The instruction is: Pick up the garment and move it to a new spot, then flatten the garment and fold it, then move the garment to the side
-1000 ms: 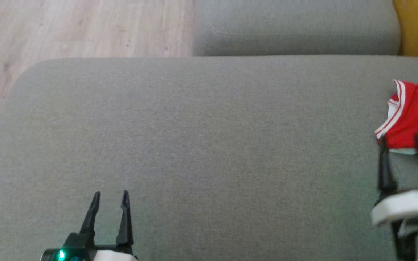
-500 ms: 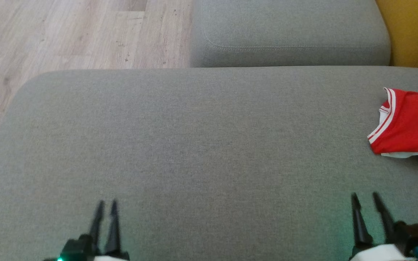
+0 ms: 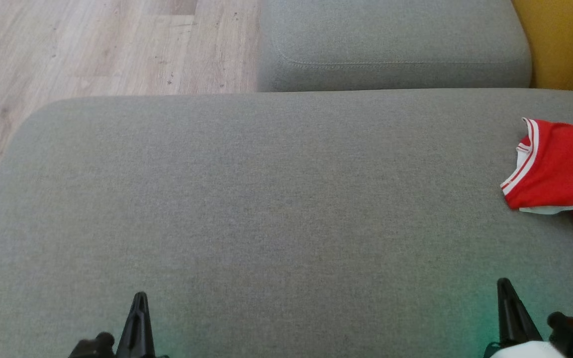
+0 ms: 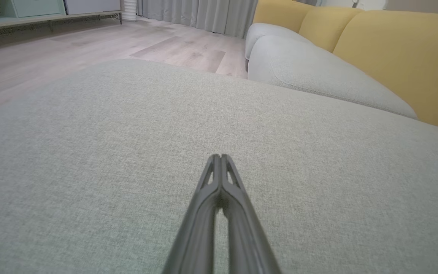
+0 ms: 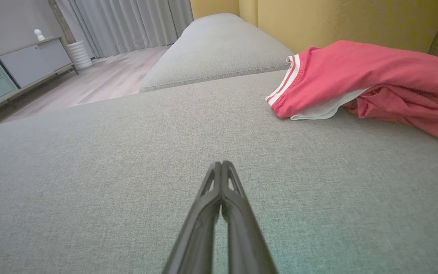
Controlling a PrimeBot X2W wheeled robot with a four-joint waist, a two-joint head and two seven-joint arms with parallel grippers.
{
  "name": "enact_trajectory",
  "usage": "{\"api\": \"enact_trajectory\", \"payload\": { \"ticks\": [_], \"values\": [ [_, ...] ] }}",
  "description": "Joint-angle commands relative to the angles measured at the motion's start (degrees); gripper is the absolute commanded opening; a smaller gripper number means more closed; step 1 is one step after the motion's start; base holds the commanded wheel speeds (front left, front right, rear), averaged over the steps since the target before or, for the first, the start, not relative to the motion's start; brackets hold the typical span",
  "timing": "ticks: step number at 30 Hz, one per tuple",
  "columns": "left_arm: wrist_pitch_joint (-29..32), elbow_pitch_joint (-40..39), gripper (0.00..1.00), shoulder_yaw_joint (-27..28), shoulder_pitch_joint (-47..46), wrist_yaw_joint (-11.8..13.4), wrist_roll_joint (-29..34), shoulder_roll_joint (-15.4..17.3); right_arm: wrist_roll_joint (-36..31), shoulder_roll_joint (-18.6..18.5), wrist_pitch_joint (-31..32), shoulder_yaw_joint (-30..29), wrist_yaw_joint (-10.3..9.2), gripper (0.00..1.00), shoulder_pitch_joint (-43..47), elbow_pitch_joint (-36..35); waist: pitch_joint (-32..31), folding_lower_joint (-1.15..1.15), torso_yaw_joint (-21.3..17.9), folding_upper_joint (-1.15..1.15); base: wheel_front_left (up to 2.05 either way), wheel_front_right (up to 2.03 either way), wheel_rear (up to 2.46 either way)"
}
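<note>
- I'm looking at a broad grey woven-fabric sofa cushion (image 3: pixel 266 199), flat with rounded corners. A second grey cushion (image 3: pixel 391 44) sits beyond it.
- Pale wood-plank floor (image 3: pixel 92 44) lies to the left and a mustard-yellow backrest (image 3: pixel 565 40) to the right.
- The crumpled red garment with white striped trim (image 3: pixel 560 169) lies at the cushion's right edge.
- Left jaws and right jaws are both pressed together, holding nothing, apart from the garment.

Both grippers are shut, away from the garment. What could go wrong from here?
The garment lies bunched, partly cut off at the head view's right edge; a grasp there may be poorly seen.
Its layers overlap, so one pinch might catch several.
The left gripper and right gripper are shut; reaching in unopened would likely push cloth.
</note>
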Motion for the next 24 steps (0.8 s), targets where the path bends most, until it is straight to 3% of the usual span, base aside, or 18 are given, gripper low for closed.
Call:
{"api": "enact_trajectory", "payload": {
  "ticks": [1, 24],
  "values": [
    [0.3, -1.9, 0.00, 0.9, -2.4, -0.3, -1.5, 0.0, 1.8, -0.1, 0.3, -0.2, 0.00, 0.00, -2.4, -1.9, 0.0, 0.00, -0.1, 0.00, 0.00, 0.00, 0.00],
    [4.0, -2.9, 0.00, 3.2, -4.5, -1.8, -16.9, 0.0, 18.7, -0.2, 3.9, -0.3, -0.01, 0.00, -5.1, -2.3, 0.2, 0.00, -1.1, 0.00, 0.00, 0.00, 0.00]
  ]
}}
